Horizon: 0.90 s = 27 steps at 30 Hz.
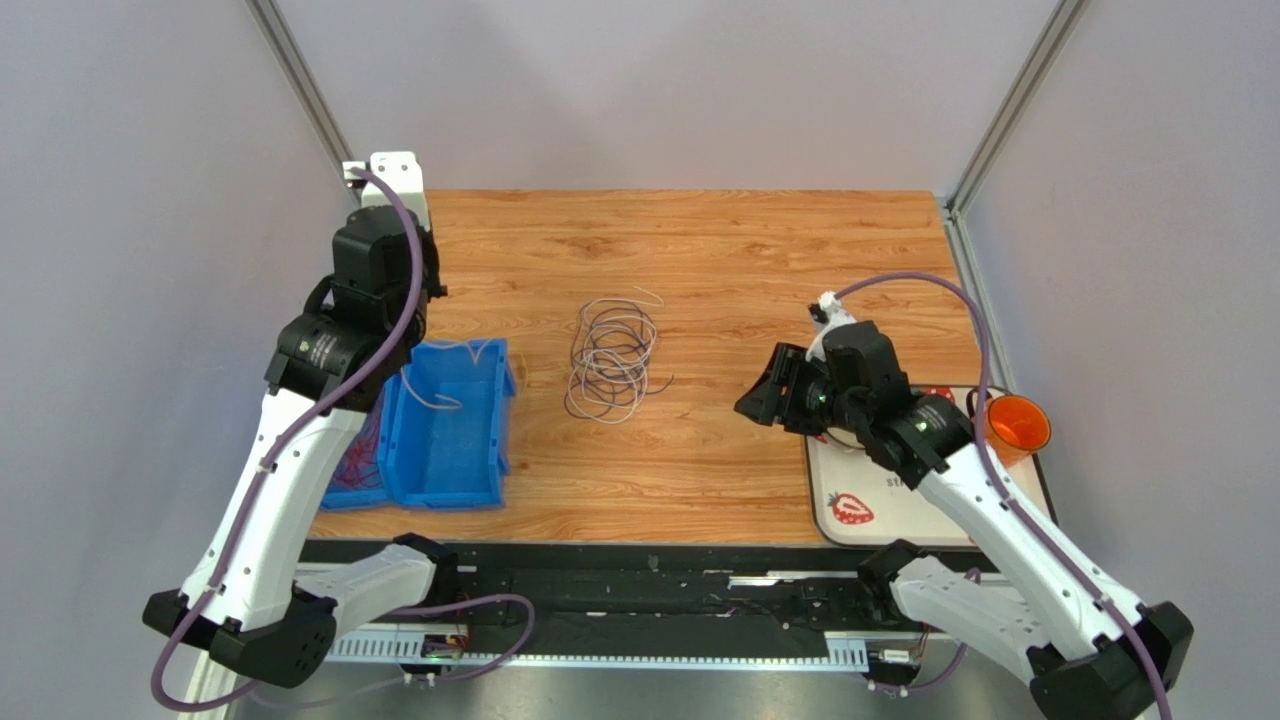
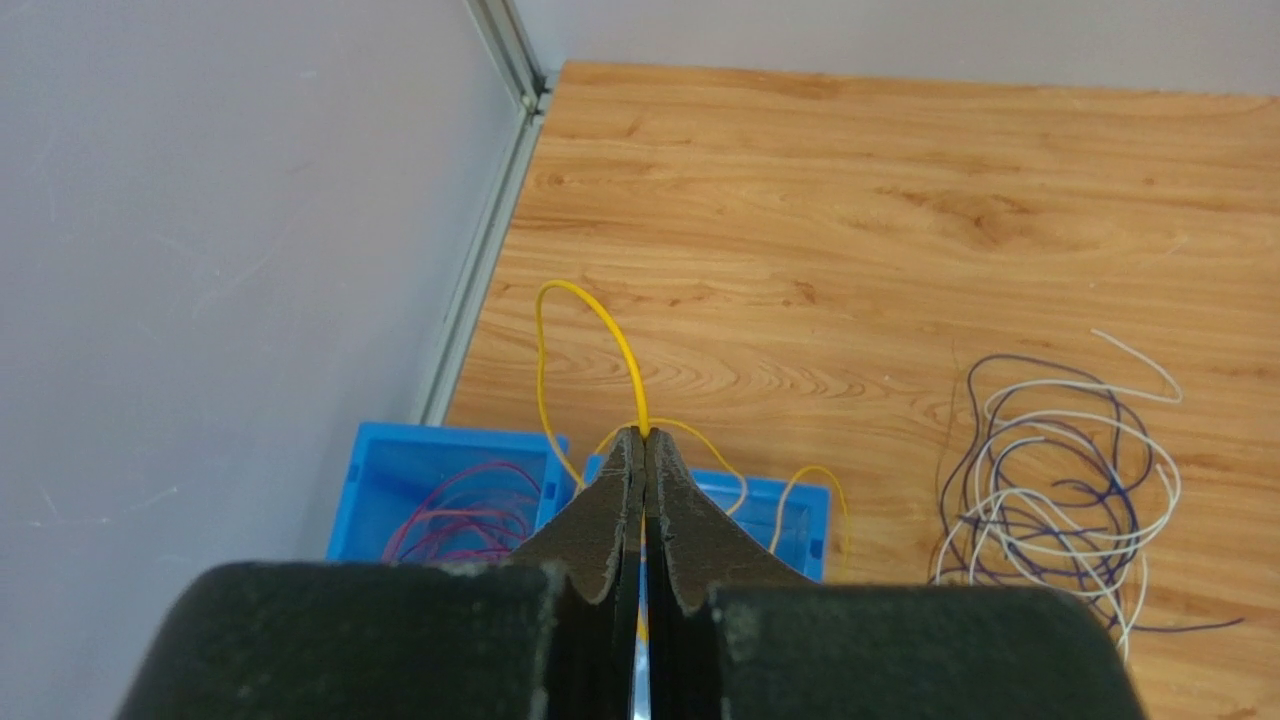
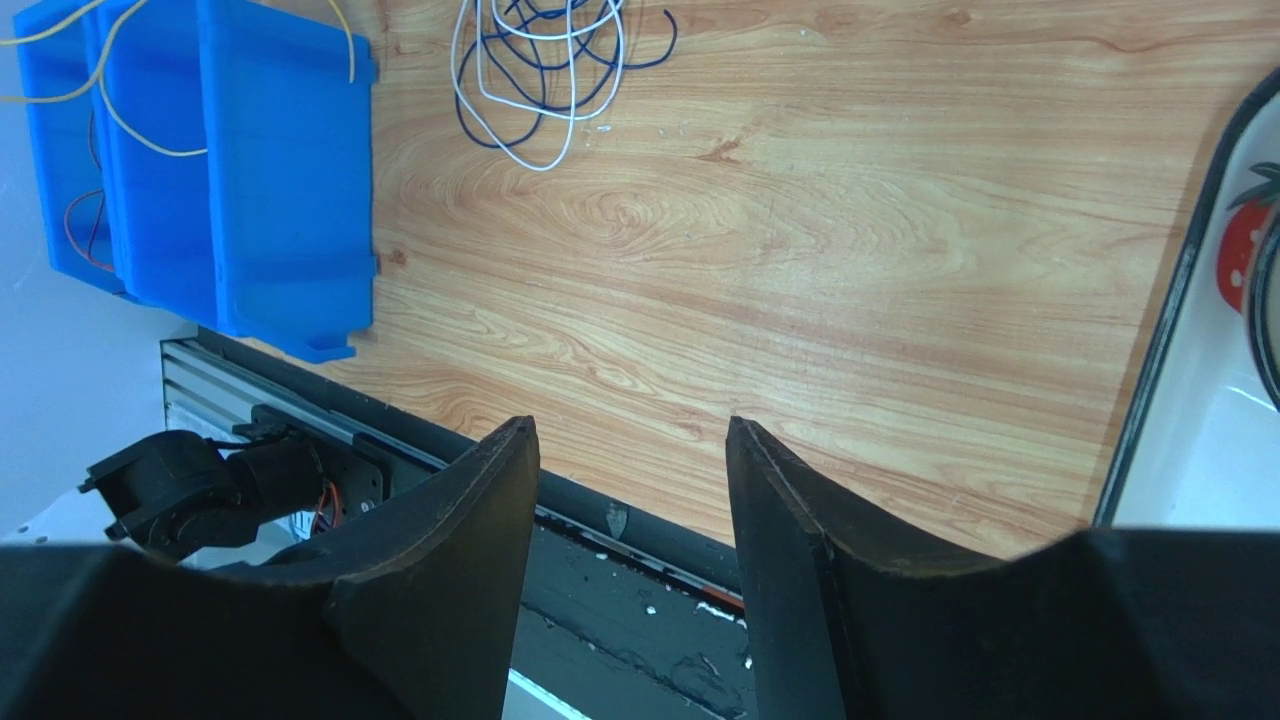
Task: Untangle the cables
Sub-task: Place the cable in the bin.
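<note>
A loose tangle of white and dark blue cables (image 1: pixel 612 360) lies on the wooden table's middle; it also shows in the left wrist view (image 2: pixel 1052 495) and the right wrist view (image 3: pixel 541 60). My left gripper (image 2: pixel 646 438) is shut on a yellow cable (image 2: pixel 594 315), held above two blue bins (image 1: pixel 451 483). The yellow cable loops up from the fingertips and trails into the right bin (image 2: pixel 804 503). Red and purple cables (image 2: pixel 451 518) lie in the left bin. My right gripper (image 3: pixel 628 425) is open and empty, right of the tangle (image 1: pixel 756 402).
A white tray (image 1: pixel 902 518) with strawberry prints sits at the table's right edge, under my right arm, with an orange cup (image 1: pixel 1019 426) on it. Grey walls and metal frame posts (image 2: pixel 504 60) bound the table. A black rail (image 1: pixel 646 593) runs along the near edge.
</note>
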### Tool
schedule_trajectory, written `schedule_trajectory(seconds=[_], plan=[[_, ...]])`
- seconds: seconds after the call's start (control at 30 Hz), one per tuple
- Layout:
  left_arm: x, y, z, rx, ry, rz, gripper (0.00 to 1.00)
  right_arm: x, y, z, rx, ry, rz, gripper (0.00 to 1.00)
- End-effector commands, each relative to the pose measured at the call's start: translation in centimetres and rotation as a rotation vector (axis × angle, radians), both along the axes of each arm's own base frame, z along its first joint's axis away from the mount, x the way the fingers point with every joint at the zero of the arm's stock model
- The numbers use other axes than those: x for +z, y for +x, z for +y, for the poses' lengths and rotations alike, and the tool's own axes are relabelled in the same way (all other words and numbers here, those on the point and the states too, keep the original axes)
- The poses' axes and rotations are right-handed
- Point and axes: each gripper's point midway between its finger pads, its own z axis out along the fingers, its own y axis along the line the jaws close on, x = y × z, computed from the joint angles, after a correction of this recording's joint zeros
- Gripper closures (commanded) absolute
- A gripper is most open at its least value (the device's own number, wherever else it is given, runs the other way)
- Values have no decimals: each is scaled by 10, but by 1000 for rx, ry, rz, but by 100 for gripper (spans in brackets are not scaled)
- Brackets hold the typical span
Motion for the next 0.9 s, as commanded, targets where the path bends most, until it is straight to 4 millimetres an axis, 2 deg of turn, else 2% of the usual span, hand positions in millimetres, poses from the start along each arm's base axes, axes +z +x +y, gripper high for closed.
schedule_trajectory(seconds=[0.0, 0.17, 0.23, 0.3, 0.33, 0.4, 0.43, 0.5, 0.67, 0.77, 0.87], plan=[[-2, -12, 7, 8, -33, -25, 100, 4, -11, -17, -30, -18, -42, 46], [-18, -13, 0, -18, -72, -1, 100, 4, -18, -27, -51, -42, -48, 47], [-25, -17, 9, 34, -59, 22, 100, 6, -19, -27, -52, -33, -49, 46], [-21, -27, 17, 71, -64, 31, 100, 13, -19, -26, -50, -19, -62, 46], [-15, -30, 15, 62, -94, 14, 100, 13, -20, -27, -49, -21, -63, 46], [16, -41, 9, -6, -142, -85, 100, 12, -20, -28, -51, -28, -65, 46], [29, -45, 0, -75, -170, -122, 100, 12, -20, -28, -51, -30, -62, 46], [65, -61, -1, -127, -204, -227, 100, 8, -20, -28, -48, -36, -51, 46], [119, -95, 2, -197, -246, -369, 100, 8, -23, -27, -46, -20, -50, 46], [131, -109, 4, -219, -257, -410, 100, 10, -24, -27, -46, -14, -57, 46], [129, -113, 7, -208, -259, -404, 100, 12, -26, -28, -43, -13, -56, 46]])
